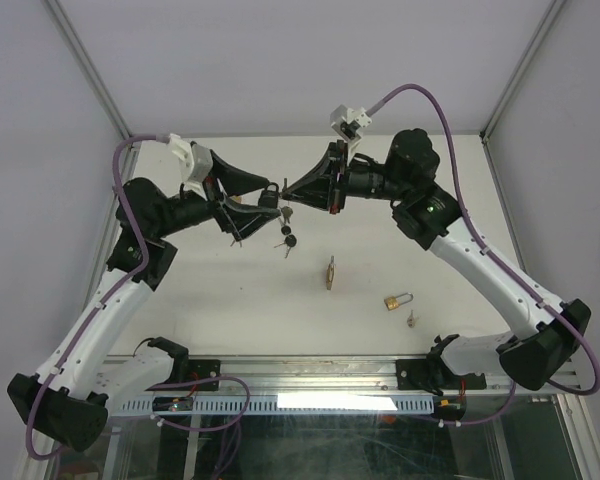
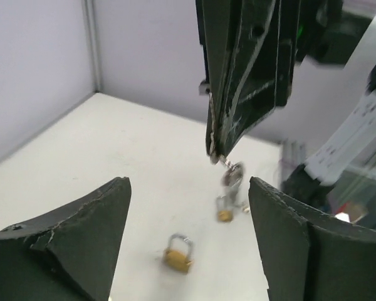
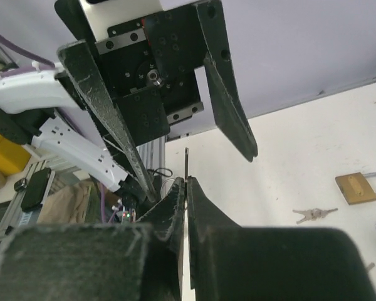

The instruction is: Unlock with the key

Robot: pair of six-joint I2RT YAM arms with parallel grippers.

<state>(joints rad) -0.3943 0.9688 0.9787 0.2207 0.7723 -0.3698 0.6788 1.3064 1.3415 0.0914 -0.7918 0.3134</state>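
My right gripper (image 1: 286,190) is shut on a key (image 3: 186,164), whose thin blade sticks out past the fingertips (image 3: 175,200). A ring with more keys (image 1: 287,238) dangles below it. My left gripper (image 1: 276,198) is open and empty, its jaws wide apart around the key's tip in mid-air. In the left wrist view the right fingers (image 2: 244,81) come down from above with the key (image 2: 220,160) between my left fingers (image 2: 94,232). Two brass padlocks (image 1: 330,272) (image 1: 398,300) lie on the white table below, also in the left wrist view (image 2: 177,254) (image 2: 224,212).
A loose key (image 1: 412,320) lies beside the right padlock, both also in the left wrist view, padlock (image 3: 357,187) and key (image 3: 313,214). White walls enclose the table on three sides. An aluminium rail (image 1: 330,375) runs along the near edge.
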